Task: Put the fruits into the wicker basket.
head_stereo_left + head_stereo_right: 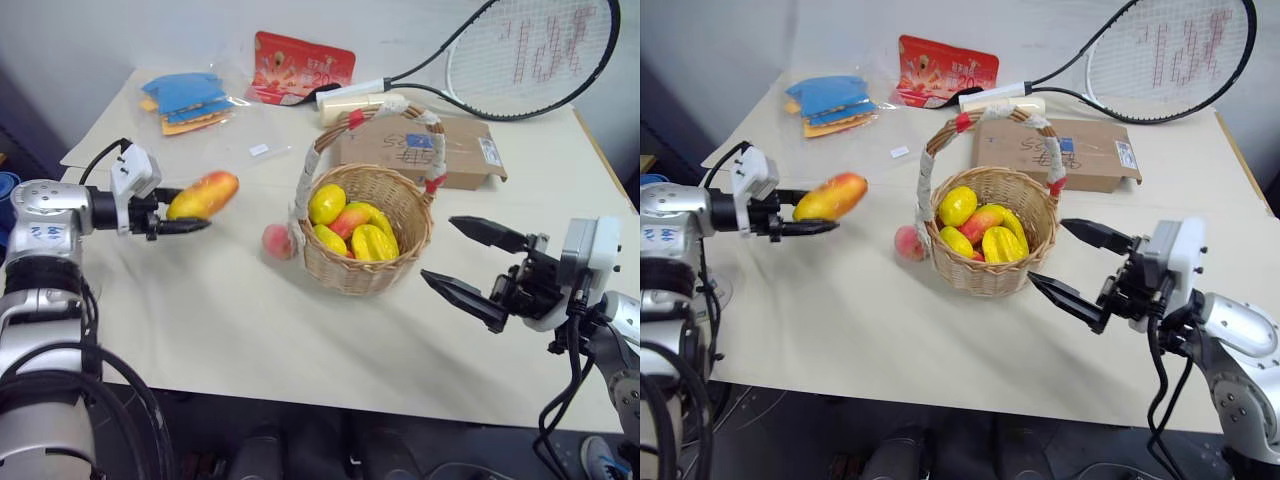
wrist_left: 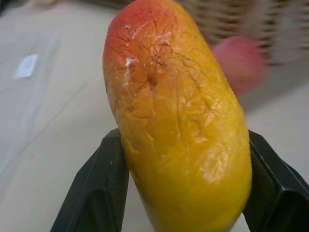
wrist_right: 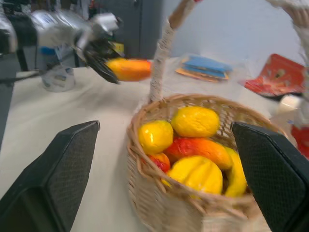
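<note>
Over the right part of the cream-coloured table (image 1: 230,320), the right gripper (image 1: 465,262) is held with its two black fingers spread wide apart and nothing between them, just beside the round tan wicker basket (image 1: 366,232). Several glossy yellow fruits (image 1: 326,203) and an orange-red one are seen lying inside the basket, under its cloth-wrapped arched handle. A round pinkish-red peach (image 1: 276,241) is left on the table, touching the basket's outer wall. Above the table, well apart from the basket, an elongated yellow-to-red mango (image 1: 203,194) is clamped between the fingers of the left gripper (image 1: 182,222). Behind the basket a flat brown cardboard box (image 1: 455,150) bearing a printed label is shown, its writing too small to be read, as is the print on the red snack pouch (image 1: 301,66). A black tennis racket (image 1: 520,55) is laid at the far edge.
</note>
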Robot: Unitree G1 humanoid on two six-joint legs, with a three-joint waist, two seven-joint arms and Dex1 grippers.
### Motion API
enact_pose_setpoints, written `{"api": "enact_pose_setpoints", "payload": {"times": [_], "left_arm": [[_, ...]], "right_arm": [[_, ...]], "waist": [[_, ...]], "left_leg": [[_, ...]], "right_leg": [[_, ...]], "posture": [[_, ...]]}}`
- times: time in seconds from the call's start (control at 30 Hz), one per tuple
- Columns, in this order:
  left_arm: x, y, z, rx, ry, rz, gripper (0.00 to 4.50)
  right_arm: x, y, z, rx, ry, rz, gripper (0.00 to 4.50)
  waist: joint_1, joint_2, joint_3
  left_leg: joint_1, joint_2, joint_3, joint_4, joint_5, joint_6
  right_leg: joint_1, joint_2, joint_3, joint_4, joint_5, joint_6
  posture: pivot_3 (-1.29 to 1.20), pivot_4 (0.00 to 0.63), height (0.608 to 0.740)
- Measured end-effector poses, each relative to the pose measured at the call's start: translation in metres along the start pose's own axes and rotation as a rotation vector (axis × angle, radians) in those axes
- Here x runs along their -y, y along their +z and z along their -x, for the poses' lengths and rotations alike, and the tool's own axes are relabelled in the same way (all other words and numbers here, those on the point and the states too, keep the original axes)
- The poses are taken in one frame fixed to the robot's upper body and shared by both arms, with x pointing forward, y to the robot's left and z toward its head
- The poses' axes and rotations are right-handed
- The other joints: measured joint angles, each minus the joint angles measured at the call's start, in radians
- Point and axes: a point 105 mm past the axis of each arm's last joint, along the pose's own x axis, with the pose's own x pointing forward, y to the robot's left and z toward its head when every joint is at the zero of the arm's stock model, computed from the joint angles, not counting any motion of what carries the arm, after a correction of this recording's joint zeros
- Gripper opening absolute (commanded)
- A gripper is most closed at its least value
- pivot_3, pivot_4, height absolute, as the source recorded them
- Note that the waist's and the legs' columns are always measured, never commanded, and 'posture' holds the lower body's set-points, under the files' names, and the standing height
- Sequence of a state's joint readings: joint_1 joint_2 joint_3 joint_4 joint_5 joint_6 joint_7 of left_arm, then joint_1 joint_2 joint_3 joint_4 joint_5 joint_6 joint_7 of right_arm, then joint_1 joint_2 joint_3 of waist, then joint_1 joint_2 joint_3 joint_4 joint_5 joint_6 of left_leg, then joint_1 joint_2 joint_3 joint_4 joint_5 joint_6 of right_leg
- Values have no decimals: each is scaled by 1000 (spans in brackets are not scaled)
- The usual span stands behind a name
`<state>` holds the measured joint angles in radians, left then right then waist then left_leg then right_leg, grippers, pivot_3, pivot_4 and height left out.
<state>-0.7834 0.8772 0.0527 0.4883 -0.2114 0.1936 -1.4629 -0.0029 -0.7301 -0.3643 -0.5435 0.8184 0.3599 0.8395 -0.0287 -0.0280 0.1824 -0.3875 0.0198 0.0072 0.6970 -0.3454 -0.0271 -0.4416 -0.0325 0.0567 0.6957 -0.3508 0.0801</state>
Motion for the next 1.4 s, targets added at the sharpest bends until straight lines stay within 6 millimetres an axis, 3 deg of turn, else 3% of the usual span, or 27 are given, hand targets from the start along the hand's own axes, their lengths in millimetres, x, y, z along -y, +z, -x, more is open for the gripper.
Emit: {"api": "enact_pose_setpoints", "payload": {"times": [0.07,0.17,0.2,0.37,0.47,0.53,0.6,0.7,0.73,0.87,1.0,1.1,1.2,1.4], "left_arm": [[39,20,-25,36,-172,-33,2527],[64,45,-53,117,-258,-72,2527],[68,70,-76,215,-219,-88,2527],[60,113,-119,338,-67,-102,2527],[55,117,-146,307,47,-103,2527],[57,111,-158,287,55,-94,3223],[58,110,-172,303,61,-36,3589],[60,117,-177,335,53,-20,4433],[60,119,-177,341,49,-24,4473],[69,119,-160,369,-13,-84,4473],[73,99,-123,369,-54,-135,4473],[67,66,-76,318,-27,-102,4473],[66,19,-27,198,36,11,4473],[45,-89,69,-12,414,268,4473]], "right_arm": [[6,-7,7,-23,-25,-5,4500],[8,-6,12,-26,-38,14,4500],[10,-9,20,-46,-53,20,4500],[9,-17,27,-76,-67,9,4500],[9,-19,28,-71,-85,0,4500],[9,-21,29,-72,-97,-10,4500],[7,-23,30,-66,-113,-22,4500],[5,-21,29,-61,-107,-15,4500],[5,-21,29,-61,-110,-14,4500],[5,-21,29,-59,-117,-16,4500],[5,-18,27,-43,-101,1,4500],[3,-14,19,-22,-65,38,4500],[-4,-15,8,7,-11,78,4500],[-21,-20,-13,59,79,44,4500]], "waist": [[4,0,0],[20,0,0],[29,0,0],[27,0,0],[23,1,0],[22,1,0],[25,1,0],[26,1,0],[26,1,0],[22,1,0],[17,1,0],[0,1,0],[-8,2,1],[3,2,0]], "left_leg": [[1,0,-3,1,0,1],[2,-3,-6,3,1,3],[6,-4,-7,3,-2,9],[10,-4,-3,2,-3,10],[15,-5,-3,0,-2,10],[17,-5,-4,-1,-2,9],[16,-5,-4,-1,-2,9],[16,-5,-4,-1,-2,8],[16,-5,-4,-1,-1,6],[18,-5,-3,-2,0,3],[19,-5,-3,-3,1,3],[19,-4,-4,-5,1,3],[20,-4,-5,-7,-1,6],[18,-5,-12,-7,-2,7]], "right_leg": [[4,-1,-1,-2,0,0],[7,-2,-1,-6,0,1],[14,-1,-1,-7,1,2],[16,1,2,-7,2,4],[16,5,8,-6,2,4],[16,6,10,-6,2,4],[16,6,10,-6,2,4],[16,5,11,-6,2,4],[16,5,11,-6,2,4],[16,6,12,-6,2,4],[16,6,12,-6,2,4],[16,6,12,-7,2,4],[16,5,11,-7,2,4],[18,2,3,-12,2,3]], "posture": [[0,150,740],[0,150,740],[0,150,740],[0,150,740],[0,150,740],[0,150,740],[0,150,740],[0,150,740],[0,150,740],[0,150,740],[0,150,740],[0,150,740],[0,150,740],[0,150,740]]}}
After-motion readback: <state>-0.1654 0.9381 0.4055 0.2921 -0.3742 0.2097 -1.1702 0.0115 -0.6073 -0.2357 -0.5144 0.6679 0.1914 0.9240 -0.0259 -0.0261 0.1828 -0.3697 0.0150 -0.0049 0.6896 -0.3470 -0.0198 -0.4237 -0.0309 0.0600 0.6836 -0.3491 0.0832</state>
